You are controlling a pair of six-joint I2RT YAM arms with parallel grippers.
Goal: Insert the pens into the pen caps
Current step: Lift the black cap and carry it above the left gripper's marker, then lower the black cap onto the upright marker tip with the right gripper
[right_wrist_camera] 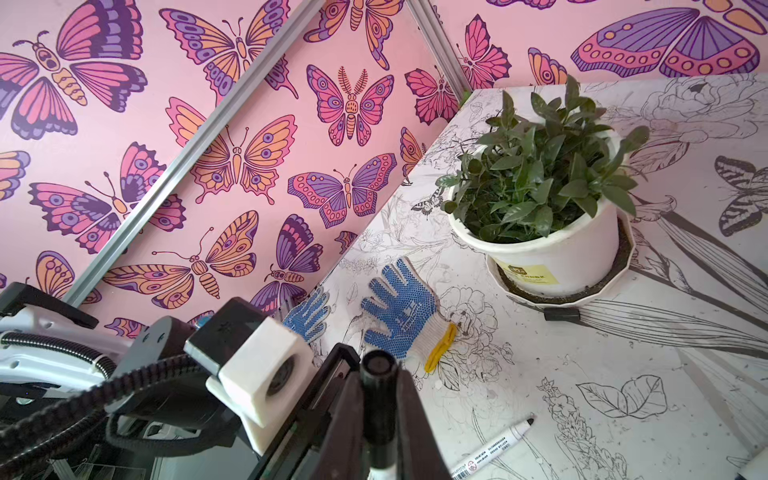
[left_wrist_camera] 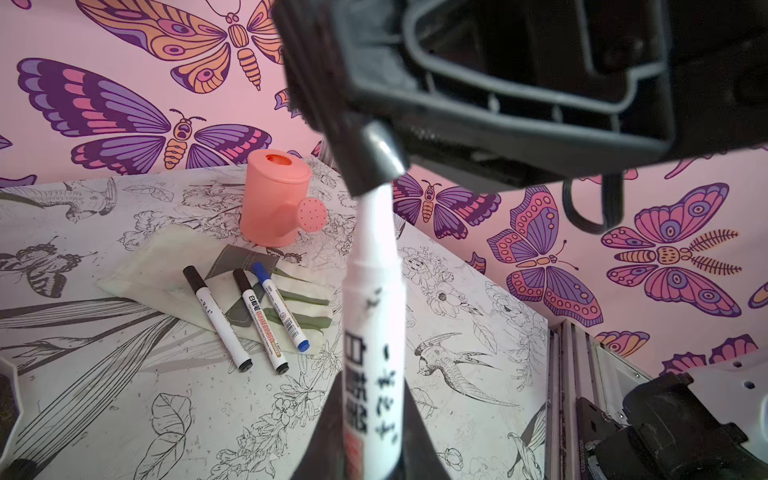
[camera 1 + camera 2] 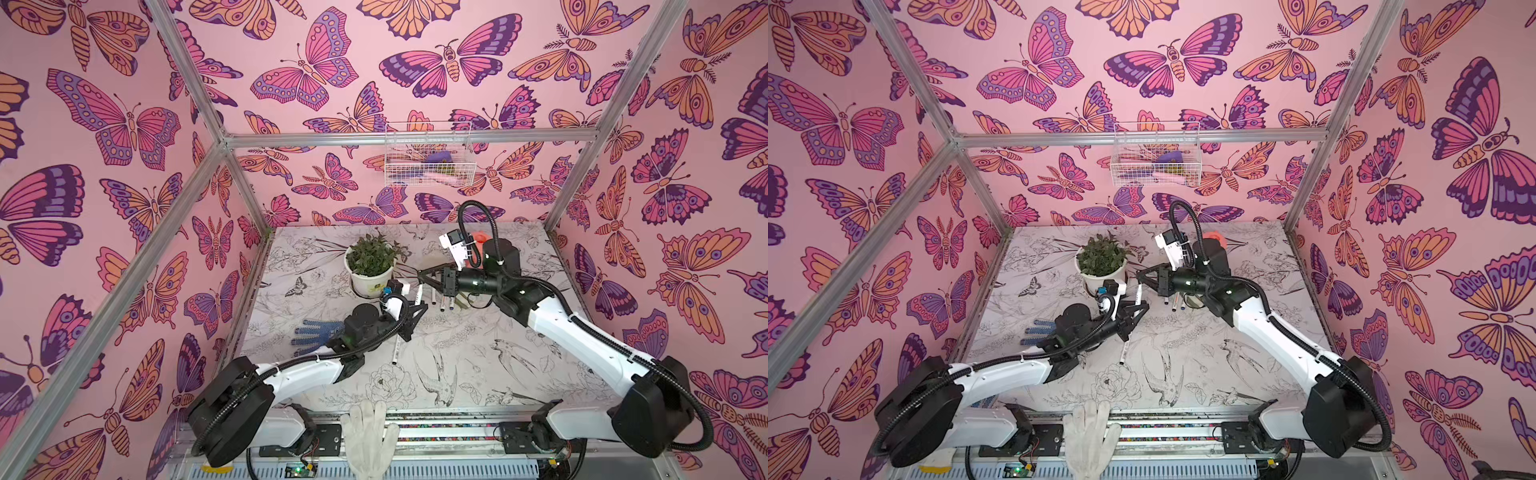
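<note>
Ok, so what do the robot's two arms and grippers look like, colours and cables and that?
Both the left arm and right arm have white shells between bulky black joints, with black ribbed cable hose looped alongside. The left gripper and right gripper are black, with open-framed triangular fingers; each wrist carries a white camera block.

Potted plant [image 3: 370, 259] stands far centre-left. Three pens [image 2: 261, 321] lie on a cloth [image 2: 141, 266] to its right; watering can [image 2: 274, 199] behind them. Glove [image 3: 309, 332] lies left, nearer.
</note>
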